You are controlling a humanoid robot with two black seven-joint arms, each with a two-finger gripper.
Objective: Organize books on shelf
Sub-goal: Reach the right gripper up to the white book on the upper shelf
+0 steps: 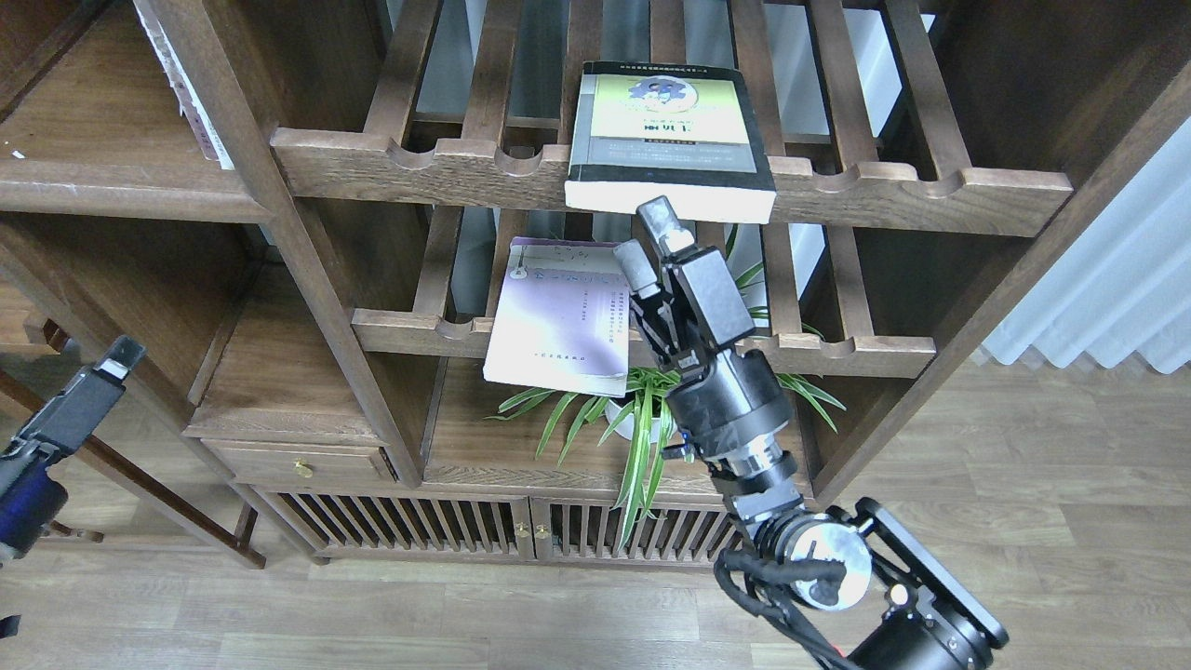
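The black-grey book (668,130) with a yellow front panel lies flat on the upper slatted rack, its front end overhanging the rail. The pale lavender-white book (563,316) lies on the lower slatted rack and also overhangs. A thin book edge with reddish trim (191,93) stands against the post on the flat dark-brown shelf (102,191) at upper left; its cover is hidden. My right gripper (649,244) is open and empty, just under the black-grey book's front edge and beside the lavender book's top right corner. My left gripper (110,361) is low at the left edge, seen from the side.
A spider plant in a white pot (642,419) stands on the board under the lower rack, behind my right arm. A small drawer (298,461) and slatted cabinet doors (521,530) are below. A white curtain (1117,279) hangs at the right. The floor is wood.
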